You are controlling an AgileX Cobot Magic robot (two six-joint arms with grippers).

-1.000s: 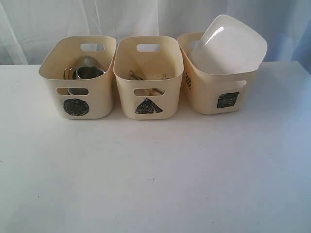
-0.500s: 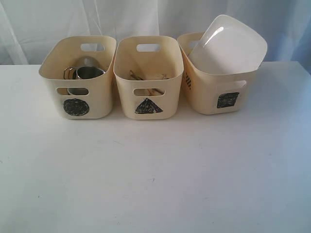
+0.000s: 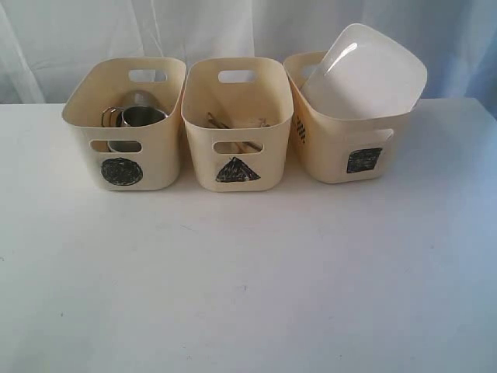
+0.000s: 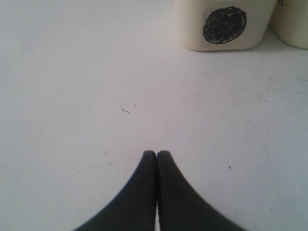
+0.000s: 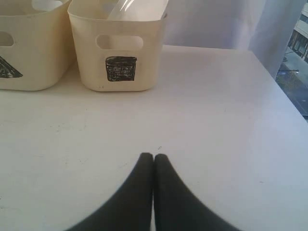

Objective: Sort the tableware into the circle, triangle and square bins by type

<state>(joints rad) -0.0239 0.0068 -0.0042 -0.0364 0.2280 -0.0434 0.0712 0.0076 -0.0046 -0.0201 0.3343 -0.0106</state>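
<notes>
Three cream bins stand in a row at the back of the white table. The circle bin point(image 3: 124, 128) on the left holds steel mugs point(image 3: 140, 116). In the middle, the triangle bin point(image 3: 237, 128) holds wooden chopsticks point(image 3: 221, 122). The square bin point(image 3: 349, 144) on the right carries the large white square plate point(image 3: 365, 70), which leans out over its rim. No arm shows in the exterior view. My left gripper point(image 4: 156, 153) is shut and empty above bare table, short of the circle bin point(image 4: 224, 24). Shut and empty too, my right gripper point(image 5: 153, 155) hangs in front of the square bin point(image 5: 118, 53).
A white curtain hangs behind the bins. The table's right edge point(image 5: 279, 86) runs past the square bin, with a window view beyond it. The triangle bin point(image 5: 29, 53) shows at the side of the right wrist view.
</notes>
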